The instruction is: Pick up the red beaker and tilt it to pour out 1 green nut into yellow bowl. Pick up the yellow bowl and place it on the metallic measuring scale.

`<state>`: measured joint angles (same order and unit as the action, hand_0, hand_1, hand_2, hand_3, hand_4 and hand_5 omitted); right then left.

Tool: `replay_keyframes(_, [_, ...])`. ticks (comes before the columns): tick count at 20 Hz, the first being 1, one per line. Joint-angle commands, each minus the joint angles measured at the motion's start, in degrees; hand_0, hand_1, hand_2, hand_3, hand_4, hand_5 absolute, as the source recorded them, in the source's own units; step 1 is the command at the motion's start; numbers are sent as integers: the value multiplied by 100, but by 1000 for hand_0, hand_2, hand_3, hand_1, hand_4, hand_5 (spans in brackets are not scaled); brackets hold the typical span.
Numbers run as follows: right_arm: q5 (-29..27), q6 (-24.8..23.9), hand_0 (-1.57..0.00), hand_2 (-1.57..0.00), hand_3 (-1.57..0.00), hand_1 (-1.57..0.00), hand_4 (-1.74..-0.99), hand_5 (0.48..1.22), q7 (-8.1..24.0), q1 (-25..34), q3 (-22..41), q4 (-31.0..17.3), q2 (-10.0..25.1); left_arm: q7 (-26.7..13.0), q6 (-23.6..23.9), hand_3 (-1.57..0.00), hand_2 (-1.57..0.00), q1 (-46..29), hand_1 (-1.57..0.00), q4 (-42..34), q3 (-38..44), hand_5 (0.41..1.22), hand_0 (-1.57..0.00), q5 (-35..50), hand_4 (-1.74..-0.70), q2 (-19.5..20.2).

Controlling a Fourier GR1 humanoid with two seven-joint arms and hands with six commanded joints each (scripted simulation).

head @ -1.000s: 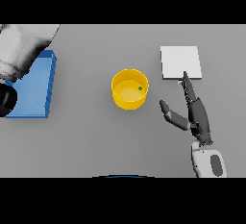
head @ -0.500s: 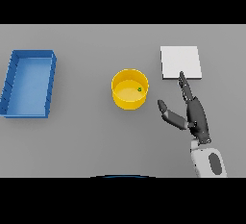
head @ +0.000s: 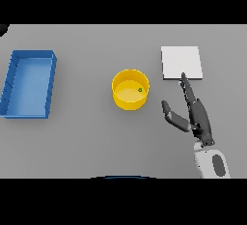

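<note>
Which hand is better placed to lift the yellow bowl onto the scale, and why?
Right. The right hand is open just right of the yellow bowl, below the scale. The left hand is barely in view, at the top left corner.

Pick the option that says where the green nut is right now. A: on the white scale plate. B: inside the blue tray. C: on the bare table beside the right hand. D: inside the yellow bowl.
D: the small green nut lies inside the yellow bowl, toward its right side, while the right hand is open to the bowl's right, apart from it.
</note>
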<state>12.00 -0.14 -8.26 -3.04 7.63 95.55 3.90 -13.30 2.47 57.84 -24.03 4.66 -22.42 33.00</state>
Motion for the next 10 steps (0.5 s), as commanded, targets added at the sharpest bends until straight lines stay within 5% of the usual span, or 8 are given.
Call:
replay_keyframes(1, [30, -7, 1, 1, 1, 1, -1151, 676, -58, -11, -9, -49, 29, -24, 55, -1570, -1571, -327, -1571, -386, 35, 1221, -1571, 155, -1741, -77])
replay_keyframes(5, [-9, -9, 1, 1, 1, 1, -1174, 676, -7, -15, -23, 29, 30, -501, 162, -1571, -1571, -1502, -1571, -1752, 10, 1151, -1571, 504, -1741, -265])
replay_keyframes(9, [10, 5, 1, 1, 1, 1, -1157, 671, 10, -36, 17, 22, 3, -1143, 264, -1571, -1571, -2297, -1571, -2913, -48, 925, -1571, 694, -1741, -390])
replay_keyframes(10, [20, -9, 1, 1, 1, 1, -1155, 669, 63, -11, 13, -17, -11, -1397, 212, -1571, -1571, -2369, -1571, -3071, -59, 868, -1571, 724, -1655, -402])
